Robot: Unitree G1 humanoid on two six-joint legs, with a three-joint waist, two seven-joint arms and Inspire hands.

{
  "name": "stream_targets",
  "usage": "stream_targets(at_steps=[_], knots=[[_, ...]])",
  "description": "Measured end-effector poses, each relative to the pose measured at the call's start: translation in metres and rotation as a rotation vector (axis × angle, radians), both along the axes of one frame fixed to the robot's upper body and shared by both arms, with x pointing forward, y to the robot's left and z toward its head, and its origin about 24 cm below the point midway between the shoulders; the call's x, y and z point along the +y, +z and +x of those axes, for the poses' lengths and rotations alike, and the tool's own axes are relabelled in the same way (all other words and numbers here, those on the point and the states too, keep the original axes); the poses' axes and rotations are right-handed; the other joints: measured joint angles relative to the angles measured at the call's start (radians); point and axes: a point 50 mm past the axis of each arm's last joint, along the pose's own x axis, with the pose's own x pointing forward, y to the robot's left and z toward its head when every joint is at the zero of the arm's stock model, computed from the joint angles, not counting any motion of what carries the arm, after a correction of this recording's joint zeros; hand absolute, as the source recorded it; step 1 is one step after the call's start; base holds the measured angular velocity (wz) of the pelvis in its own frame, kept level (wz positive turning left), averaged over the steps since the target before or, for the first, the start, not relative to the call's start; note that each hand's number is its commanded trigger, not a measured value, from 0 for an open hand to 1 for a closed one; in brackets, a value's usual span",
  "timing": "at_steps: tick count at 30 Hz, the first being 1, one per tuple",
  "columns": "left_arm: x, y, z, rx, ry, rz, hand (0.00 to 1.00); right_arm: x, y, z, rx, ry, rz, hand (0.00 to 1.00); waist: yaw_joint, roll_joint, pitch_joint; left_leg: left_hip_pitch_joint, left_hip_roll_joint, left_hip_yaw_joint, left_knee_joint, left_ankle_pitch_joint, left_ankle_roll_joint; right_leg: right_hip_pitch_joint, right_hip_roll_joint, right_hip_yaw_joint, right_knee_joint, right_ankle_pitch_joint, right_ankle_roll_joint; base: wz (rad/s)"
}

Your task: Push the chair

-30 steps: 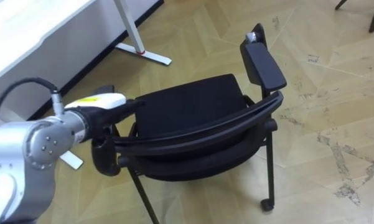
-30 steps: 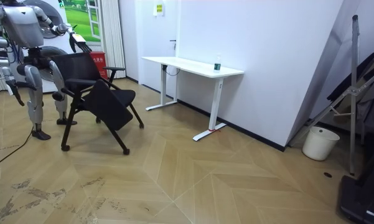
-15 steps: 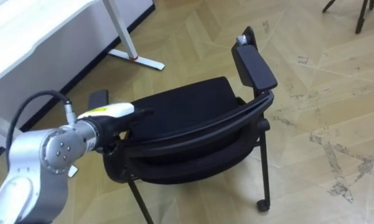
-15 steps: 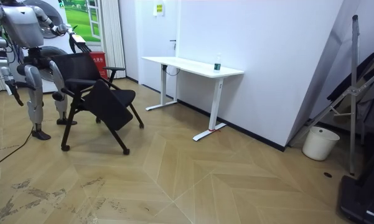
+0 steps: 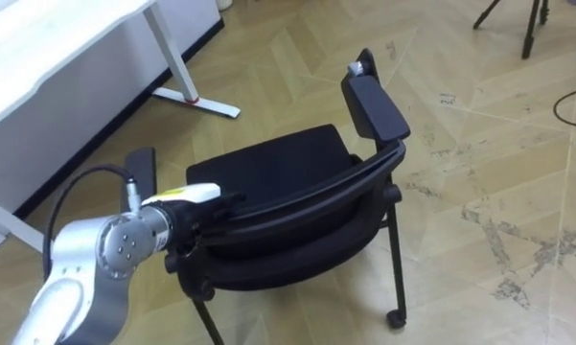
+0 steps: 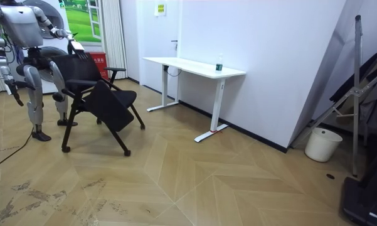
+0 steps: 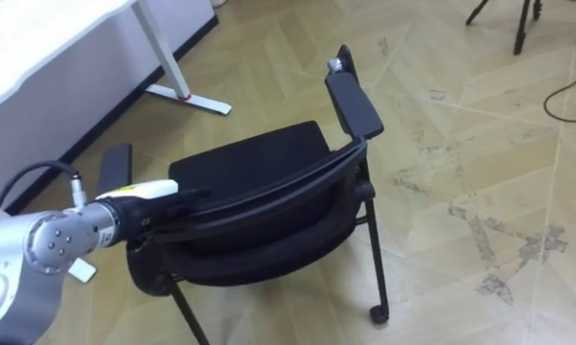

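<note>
A black chair [image 5: 268,172] with two armrests stands on the wooden floor in front of me, its curved backrest [image 5: 311,196] nearest to me. My left hand [image 5: 187,195] lies on the left end of the backrest's top rim, its fingers stretched along it. In the room view I stand at the far left behind the chair [image 6: 94,85], my left hand [image 6: 74,44] up at the backrest. My right hand [image 6: 15,95] hangs at my side. The right eye view has the same left hand [image 7: 139,196] on the chair [image 7: 240,168].
A white desk [image 5: 57,38] on white legs stands beyond the chair at the left; in the room view the desk [image 6: 194,66] is against the wall. A white bucket [image 6: 317,144] and a folded stand [image 6: 354,81] are at the far right. Tripod legs [image 5: 527,19] stand ahead on the right.
The head camera has shifted, so the whole eye view slid. My left hand has come down from beside the backrest's end onto its rim. The chair stays put in the room view.
</note>
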Motion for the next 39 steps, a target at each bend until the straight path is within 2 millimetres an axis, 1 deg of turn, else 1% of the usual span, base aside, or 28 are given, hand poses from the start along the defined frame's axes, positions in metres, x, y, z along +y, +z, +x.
stream_targets(at_steps=[3,5,8,13,14,15,16,17,19,23,28,32,37,38,39], knots=[[0.000,-0.003,0.001,-0.005,0.008,0.000,0.00,0.000,0.000,0.000,0.001,0.002,-0.001,0.00,0.000,-0.002,0.0021,-0.001,0.000,0.001,-0.001,0.000,0.000,-0.002,0.000,0.001,-0.001,0.000,0.000,0.00],[0.000,-0.004,0.001,-0.018,0.016,0.007,0.00,0.000,0.001,0.003,-0.011,0.013,-0.006,0.00,-0.006,-0.008,0.0059,-0.001,0.000,0.001,-0.004,0.000,0.000,-0.002,0.001,0.001,-0.004,-0.001,0.001,0.00],[0.002,-0.007,0.003,-0.036,0.024,0.016,0.00,0.000,0.001,0.005,-0.021,0.013,-0.010,0.00,-0.016,-0.015,0.0090,-0.002,-0.001,0.001,-0.008,0.000,0.000,-0.001,0.002,0.001,-0.014,-0.001,0.001,0.02],[0.003,-0.014,0.004,-0.054,0.050,0.016,0.00,0.001,0.000,0.001,-0.011,0.010,-0.009,0.00,-0.026,-0.024,0.0067,-0.008,-0.001,0.002,-0.008,0.000,0.000,-0.004,0.002,0.001,-0.014,-0.001,0.001,0.00],[0.003,-0.015,0.004,-0.058,0.054,0.013,0.18,0.002,0.000,0.000,-0.009,0.010,-0.007,0.00,-0.026,-0.026,0.0054,-0.008,-0.002,0.002,-0.008,0.000,0.000,-0.004,0.002,0.001,-0.016,-0.001,0.001,0.00],[0.003,-0.015,0.005,-0.061,0.056,0.011,0.61,0.002,0.000,0.000,-0.008,0.009,-0.006,0.00,-0.026,-0.027,0.0048,-0.008,-0.002,0.003,-0.008,0.000,0.000,-0.004,0.002,0.001,-0.015,-0.001,0.001,0.00],[0.002,-0.016,0.005,-0.066,0.060,0.008,0.90,0.002,0.000,0.001,-0.008,0.013,-0.006,0.00,-0.025,-0.030,0.0040,-0.008,-0.002,0.005,-0.008,0.000,0.000,-0.004,0.002,0.001,-0.015,-0.001,0.000,0.00],[0.002,-0.016,0.005,-0.069,0.062,0.007,1.00,0.003,0.000,0.001,-0.010,0.015,-0.004,0.00,-0.025,-0.033,0.0025,-0.007,-0.001,0.006,-0.008,0.000,0.000,-0.004,0.002,0.002,-0.015,-0.001,0.000,0.00],[0.002,-0.017,0.005,-0.071,0.064,0.006,1.00,0.003,0.000,0.001,-0.011,0.016,-0.004,0.00,-0.025,-0.038,0.0008,-0.006,-0.001,0.007,-0.008,0.000,0.000,-0.002,0.002,0.002,-0.016,-0.001,0.000,0.00],[0.001,-0.017,0.005,-0.081,0.067,0.004,1.00,0.003,0.000,0.003,-0.015,0.016,-0.004,0.00,-0.023,-0.049,0.0005,-0.003,-0.001,0.015,-0.009,0.000,0.000,-0.001,0.002,0.008,-0.016,0.000,0.000,-0.02],[0.001,-0.021,0.003,-0.121,0.067,0.004,1.00,0.003,0.000,0.003,-0.014,0.016,-0.005,0.00,-0.023,-0.050,0.0000,-0.002,-0.001,0.019,-0.009,0.000,0.000,-0.001,0.002,0.009,-0.016,0.000,0.000,0.00],[0.000,-0.025,0.000,-0.184,0.074,0.005,1.00,0.002,0.000,0.002,-0.018,-0.004,-0.007,0.00,-0.021,-0.052,-0.0001,0.002,-0.002,0.020,-0.008,0.000,0.000,-0.001,0.003,0.022,-0.015,-0.001,0.000,0.00],[0.000,-0.028,0.000,-0.204,0.084,0.010,1.00,0.001,0.000,0.002,-0.025,-0.033,-0.023,0.00,-0.018,-0.055,0.0002,0.005,-0.002,0.023,-0.008,0.000,0.000,-0.002,0.003,0.031,-0.014,0.000,0.001,-0.02],[0.001,-0.029,-0.001,-0.213,0.088,0.009,1.00,0.001,0.000,0.003,-0.032,-0.052,-0.023,0.00,-0.018,-0.053,-0.0028,0.005,-0.002,0.024,-0.008,0.000,0.000,-0.004,0.004,0.029,-0.014,0.000,0.001,-0.04],[0.001,-0.029,-0.002,-0.214,0.090,0.009,1.00,0.000,0.001,0.003,-0.035,-0.060,-0.025,0.00,-0.018,-0.055,-0.0031,0.005,-0.002,0.024,-0.008,0.000,0.000,-0.004,0.004,0.029,-0.014,0.001,0.001,0.00]])
